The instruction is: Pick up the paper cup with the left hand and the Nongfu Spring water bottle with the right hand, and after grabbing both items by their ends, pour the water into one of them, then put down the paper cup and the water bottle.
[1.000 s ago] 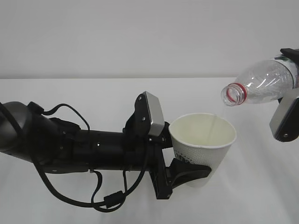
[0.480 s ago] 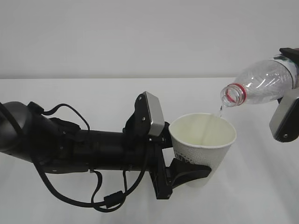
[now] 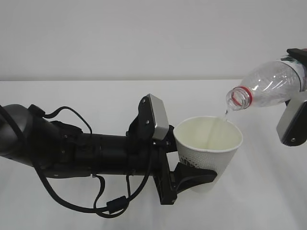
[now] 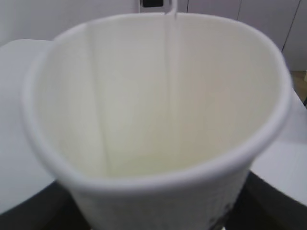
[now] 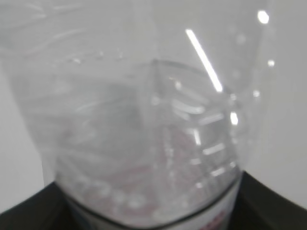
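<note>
The white paper cup (image 3: 208, 146) is held upright off the table, with my left gripper (image 3: 204, 175) shut on its lower part. One black finger (image 3: 194, 176) crosses the cup's front. The Nongfu Spring water bottle (image 3: 271, 86) is tipped, its red-ringed mouth (image 3: 239, 97) pointing down-left over the cup's far rim. My right gripper (image 3: 301, 76) is shut on the bottle's body at the right edge. A thin stream of water (image 3: 224, 114) falls from the mouth into the cup. In the left wrist view the cup's cream inside (image 4: 158, 96) fills the frame, with the stream (image 4: 169, 57) running down. The right wrist view shows only the clear bottle (image 5: 144, 120).
The left arm (image 3: 72, 153) with its looping cables lies across the white table (image 3: 96, 96) at the left. A grey plate (image 3: 292, 122) hangs under the right gripper. A plain pale wall stands behind.
The stream of water from the bottle's mouth into the cup shows more clearly now. Both arms, the cup and the bottle have hardly moved.
</note>
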`<action>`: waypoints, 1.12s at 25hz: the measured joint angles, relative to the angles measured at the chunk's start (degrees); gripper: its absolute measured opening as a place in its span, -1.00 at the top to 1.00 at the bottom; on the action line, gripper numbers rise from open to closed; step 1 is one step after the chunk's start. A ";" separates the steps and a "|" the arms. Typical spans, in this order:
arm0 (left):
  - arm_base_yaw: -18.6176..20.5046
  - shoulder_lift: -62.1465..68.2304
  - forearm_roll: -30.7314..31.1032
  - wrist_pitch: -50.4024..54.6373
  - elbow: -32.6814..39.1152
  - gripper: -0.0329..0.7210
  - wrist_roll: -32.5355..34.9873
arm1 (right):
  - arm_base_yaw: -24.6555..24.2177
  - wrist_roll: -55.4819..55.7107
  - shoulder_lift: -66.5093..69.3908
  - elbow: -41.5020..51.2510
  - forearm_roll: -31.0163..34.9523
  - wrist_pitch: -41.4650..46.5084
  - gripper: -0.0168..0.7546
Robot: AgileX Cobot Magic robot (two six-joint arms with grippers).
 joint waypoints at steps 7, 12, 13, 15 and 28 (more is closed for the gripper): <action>0.00 0.00 0.00 0.00 0.00 -0.47 0.00 | 0.00 -0.42 0.00 0.00 0.00 -0.09 -0.30; 0.00 0.00 0.00 0.00 0.00 -0.47 0.00 | 0.00 -0.51 0.00 0.00 0.00 -0.09 -0.30; 0.00 0.00 0.00 0.00 0.00 -0.47 0.00 | 0.00 -0.51 0.00 0.00 0.00 -0.09 -0.30; 0.00 0.00 0.00 0.00 0.00 -0.47 0.00 | 0.00 -0.51 0.00 0.00 0.00 -0.13 -0.30; 0.00 0.00 0.00 0.00 0.00 -0.47 0.00 | 0.00 -0.64 0.00 0.00 0.00 -0.13 -0.30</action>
